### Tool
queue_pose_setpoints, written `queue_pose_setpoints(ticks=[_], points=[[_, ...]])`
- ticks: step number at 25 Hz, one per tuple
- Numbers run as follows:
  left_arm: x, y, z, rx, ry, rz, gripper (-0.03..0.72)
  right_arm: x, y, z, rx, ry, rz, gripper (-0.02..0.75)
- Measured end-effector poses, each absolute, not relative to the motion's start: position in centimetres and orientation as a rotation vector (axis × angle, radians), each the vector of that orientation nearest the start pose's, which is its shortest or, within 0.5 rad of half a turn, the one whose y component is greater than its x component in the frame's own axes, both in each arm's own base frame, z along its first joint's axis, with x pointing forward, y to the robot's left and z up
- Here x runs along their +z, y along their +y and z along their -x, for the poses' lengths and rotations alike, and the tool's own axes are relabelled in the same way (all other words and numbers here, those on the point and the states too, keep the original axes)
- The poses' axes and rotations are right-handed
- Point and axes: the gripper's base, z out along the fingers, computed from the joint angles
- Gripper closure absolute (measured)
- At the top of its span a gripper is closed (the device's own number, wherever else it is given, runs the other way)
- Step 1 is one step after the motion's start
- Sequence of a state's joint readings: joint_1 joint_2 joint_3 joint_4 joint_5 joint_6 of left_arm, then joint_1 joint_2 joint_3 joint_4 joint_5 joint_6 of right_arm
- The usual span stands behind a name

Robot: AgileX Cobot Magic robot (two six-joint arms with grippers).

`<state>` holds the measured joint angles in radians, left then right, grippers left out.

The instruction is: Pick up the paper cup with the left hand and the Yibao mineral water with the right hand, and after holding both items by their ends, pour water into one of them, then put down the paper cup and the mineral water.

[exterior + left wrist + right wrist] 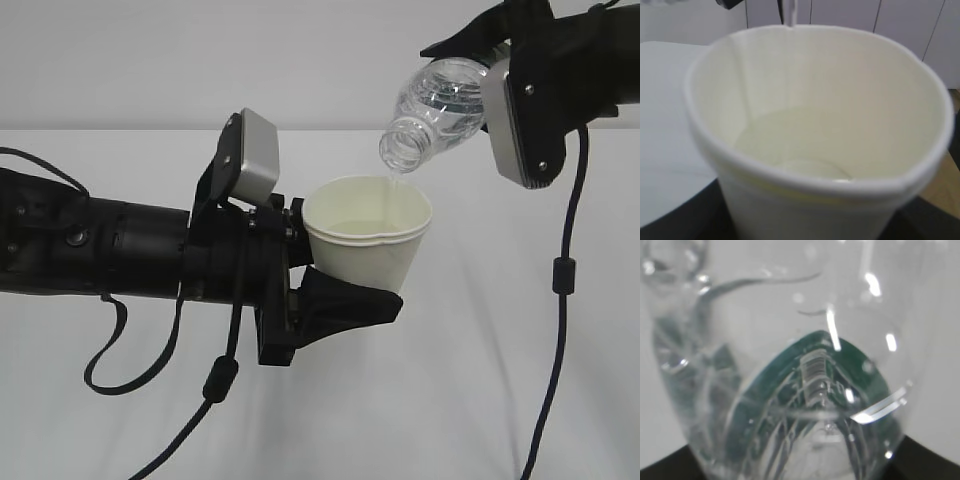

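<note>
My left gripper, black with a grey box on top, is shut on the white paper cup and holds it upright above the table. The cup fills the left wrist view, with water in its bottom. My right gripper, with a grey side plate, is shut on the clear Yibao water bottle. The bottle is tilted, its open mouth down-left just above the cup's far rim. A thin stream of water runs from it into the cup. The right wrist view shows the bottle close up with its green label.
A white table lies below both arms. Black cables hang from the left arm and from the right arm. A plain pale wall is behind.
</note>
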<state>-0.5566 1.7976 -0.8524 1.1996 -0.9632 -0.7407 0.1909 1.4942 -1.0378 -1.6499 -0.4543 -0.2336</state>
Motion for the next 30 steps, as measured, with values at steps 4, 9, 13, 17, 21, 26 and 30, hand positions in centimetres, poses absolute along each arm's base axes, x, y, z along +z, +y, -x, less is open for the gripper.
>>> queue_pose_setpoints(ticks=[4,9,13,17,21,26,30], points=[[19.27,-23.68,-24.86,-1.059,1.487,-1.255,0.228,30.51,10.24,-32.02,-0.682,0.730,1.860,0.325],[19.27,-23.68,-24.86,-1.060,1.487,-1.255,0.228,30.51,10.24,-32.02,-0.686,0.724,1.863,0.325],[19.28,-23.79,-24.74,-1.064,1.483,-1.259,0.228,30.51,10.24,-32.02,-0.686,0.724,1.863,0.325],[19.27,-24.07,-24.45,-1.071,1.477,-1.273,0.228,30.51,10.24,-32.02,-0.688,0.722,1.864,0.325],[19.27,-24.11,-24.41,-1.072,1.476,-1.275,0.228,30.51,10.24,-32.02,-0.688,0.722,1.864,0.325],[19.27,-24.11,-24.41,-1.072,1.476,-1.275,0.228,30.58,10.23,-31.99,-0.691,0.719,1.864,0.325],[19.27,-24.11,-24.41,-1.072,1.476,-1.275,0.228,30.62,10.23,-31.96,-0.692,0.718,1.863,0.325]])
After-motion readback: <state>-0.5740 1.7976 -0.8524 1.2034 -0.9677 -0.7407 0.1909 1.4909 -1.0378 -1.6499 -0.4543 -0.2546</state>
